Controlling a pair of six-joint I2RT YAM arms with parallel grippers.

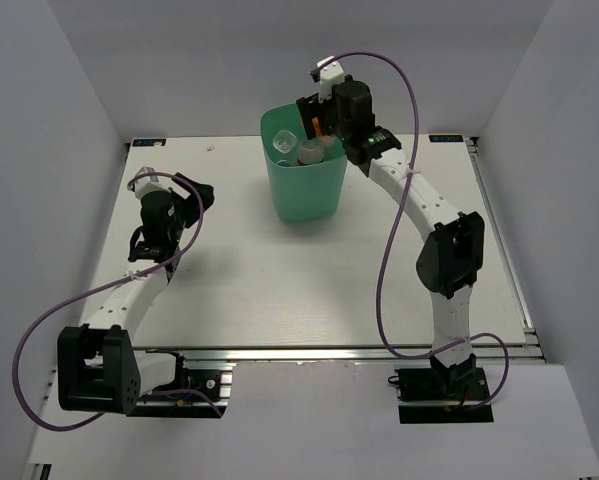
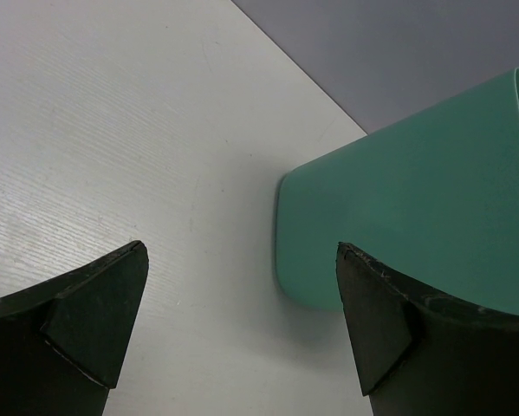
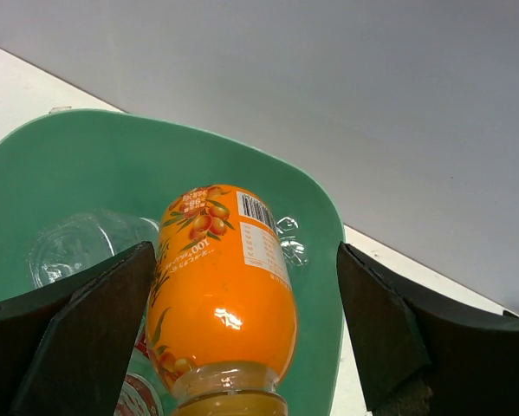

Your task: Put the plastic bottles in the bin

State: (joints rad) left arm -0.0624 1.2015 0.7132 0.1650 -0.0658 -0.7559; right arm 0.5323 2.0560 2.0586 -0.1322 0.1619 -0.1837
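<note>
The mint-green bin (image 1: 307, 195) stands at the back middle of the table. My right gripper (image 1: 320, 124) hovers over its rim, open. In the right wrist view the stubby orange bottle (image 3: 220, 277) hangs cap-down between the spread fingers of that gripper (image 3: 246, 260), close to the left finger and well apart from the right one, over the bin's inside (image 3: 315, 260). Clear plastic bottles (image 3: 73, 247) lie below it in the bin, one with a red label (image 3: 138, 394). My left gripper (image 1: 201, 193) stands open and empty left of the bin (image 2: 415, 191), over bare table.
White walls close in the table at the back and both sides. The right arm's purple cable (image 1: 404, 90) loops above the bin's right side. The bin's base (image 2: 298, 269) sits to the right of my left gripper (image 2: 242, 260).
</note>
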